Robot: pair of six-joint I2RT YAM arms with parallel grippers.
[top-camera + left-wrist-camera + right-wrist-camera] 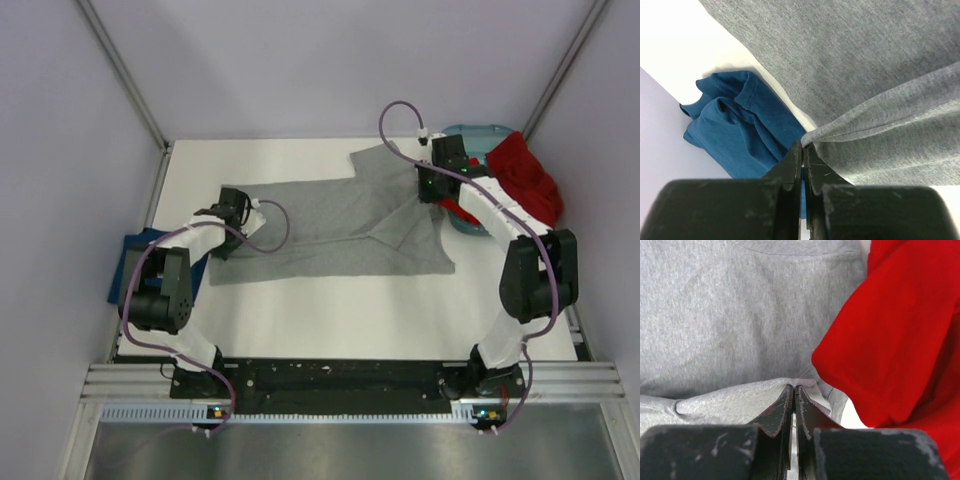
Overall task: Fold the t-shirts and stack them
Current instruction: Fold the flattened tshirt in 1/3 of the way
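Spread wide across the middle of the white worktop (330,320): a heather grey t-shirt (320,230), mostly flat over its left half. Rumpled into diagonal creases over its right half, with one flap reaching toward the far edge and a lower corner pointing to the near right. Fine speckled knit, pale and matte, plain in both wrist views.

Pinched at its left edge by the left claw (802,150), black fingers pressed together on a small peak of cloth. Taut folds fanning away from the tips, with the rest of the shirt lying flat beyond.

Gripped on its right side by the right claw (793,390), fingers clamped on a raised ridge of the same grey cloth, just beside red fabric.

Bunched at the left rim of the worktop, near the grey edge: a petrol blue t-shirt (735,125), crumpled, with a stitched hem or sleeve edge turned up. A strip of white worktop between it and the grey shirt, farther from the claw.

At the far right, draped over the rim of a teal basket (462,130): bright red t-shirts (525,175), heaped in soft folds, how many not clear. Seen from the right wrist, filling the right side of the frame and overlapping the grey shirt's edge.
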